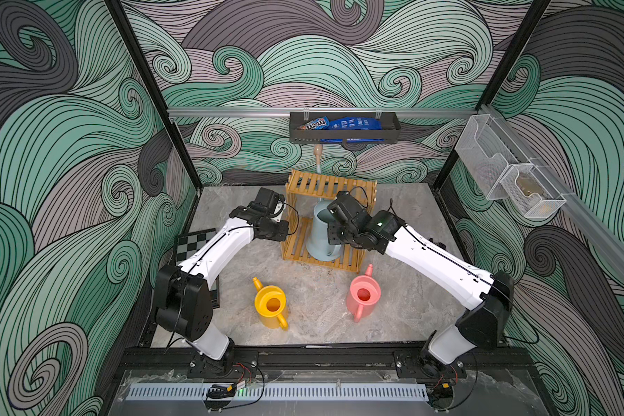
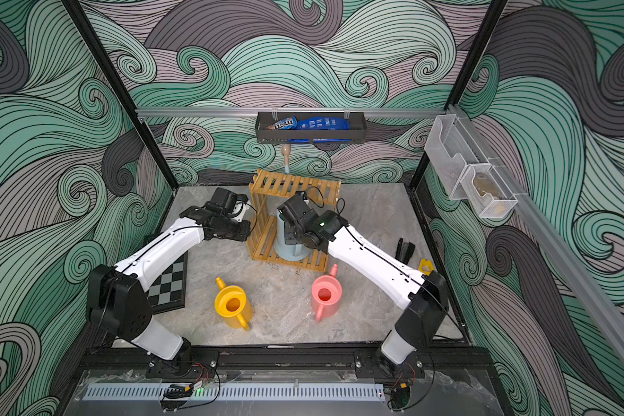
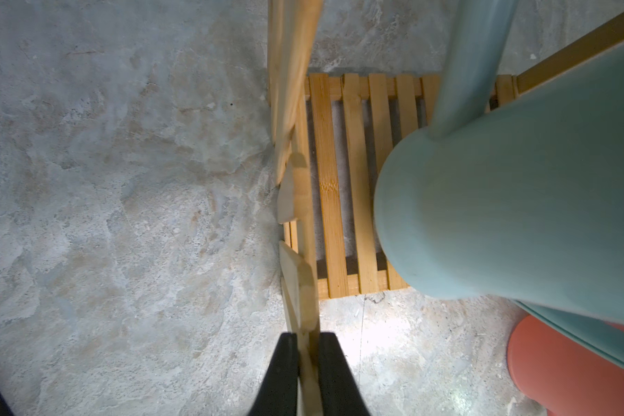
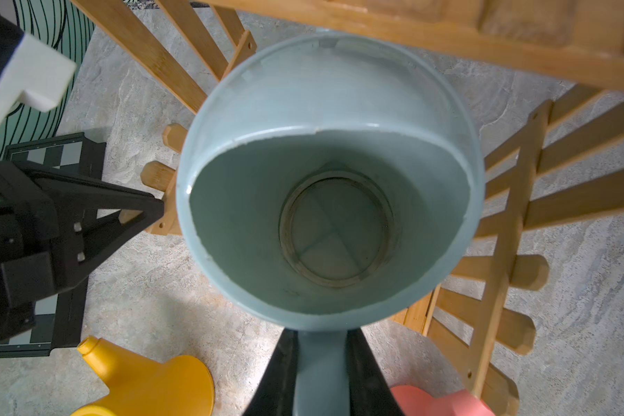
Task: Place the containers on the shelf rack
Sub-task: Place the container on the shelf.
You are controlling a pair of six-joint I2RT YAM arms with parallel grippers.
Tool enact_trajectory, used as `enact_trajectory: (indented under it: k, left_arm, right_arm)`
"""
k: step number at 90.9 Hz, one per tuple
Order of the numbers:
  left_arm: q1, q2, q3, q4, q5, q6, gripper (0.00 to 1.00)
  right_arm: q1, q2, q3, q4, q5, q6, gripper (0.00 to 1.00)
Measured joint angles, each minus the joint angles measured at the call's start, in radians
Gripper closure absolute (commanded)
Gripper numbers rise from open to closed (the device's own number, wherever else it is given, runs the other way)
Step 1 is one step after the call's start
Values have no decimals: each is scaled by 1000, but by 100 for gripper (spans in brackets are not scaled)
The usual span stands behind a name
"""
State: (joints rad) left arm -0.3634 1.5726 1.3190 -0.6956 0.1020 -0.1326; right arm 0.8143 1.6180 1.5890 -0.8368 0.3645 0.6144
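Observation:
The honey-brown shelf rack [image 1: 330, 183] stands at the back middle of the table. Inside it is the large pale blue-grey can [image 1: 317, 234], its base over the lower slats [image 3: 326, 180] and its tan-tipped spout [image 1: 317, 150] poking out behind. My right gripper [image 4: 321, 345] is shut on this can's handle [image 4: 320, 371]. My left gripper [image 3: 308, 345] is shut on a thin upright slat at the rack's left side. The yellow can [image 1: 271, 306] and the pink can [image 1: 364, 296] stand upright on the table in front of the rack, in both top views.
A chessboard [image 1: 195, 245] lies at the left under the left arm. A black tray with snack packets [image 1: 343, 128] hangs on the back wall above the spout. White mesh baskets [image 1: 512, 173] hang on the right wall. Small black [image 2: 406, 250] and yellow [image 2: 425, 266] items lie at the right edge.

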Motion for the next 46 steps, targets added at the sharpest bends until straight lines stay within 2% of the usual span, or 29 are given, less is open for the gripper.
enact_trajectory:
  k: [22, 35, 46]
  left_arm:
    - [-2, -91, -92, 52, 28, -64, 79]
    - [-5, -134, -127, 83, 70, -98, 58]
    - [-8, -167, -151, 106, 101, -108, 54]
  right_arm:
    - [7, 22, 0, -1, 18, 2, 100]
    - [7, 22, 0, -12, 31, 11, 100]
    - [10, 22, 0, -27, 30, 29, 100]
